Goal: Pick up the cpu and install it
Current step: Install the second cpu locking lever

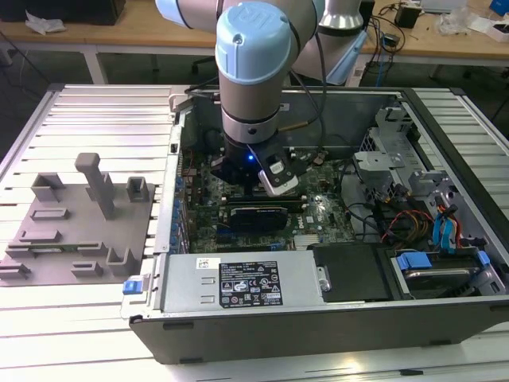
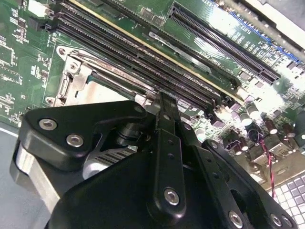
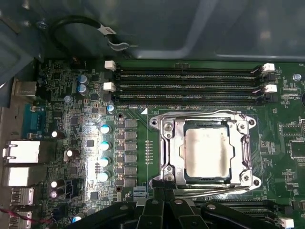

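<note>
The cpu, a pale silvery square chip, lies flat inside the metal socket frame on the green motherboard. My gripper sits at the socket's edge, just beside the frame and off the chip. Its two black fingertips are pressed together with nothing between them. In the second wrist view the gripper points its tip at the socket frame, next to the memory slots. In the exterior view the arm reaches down into the open computer case, and the gripper is low over the motherboard.
Black memory slots run along two opposite sides of the socket. A long black expansion card and the power supply lie nearby. Drive cage and cables fill the exterior view's right. Grey fixture blocks stand outside the case.
</note>
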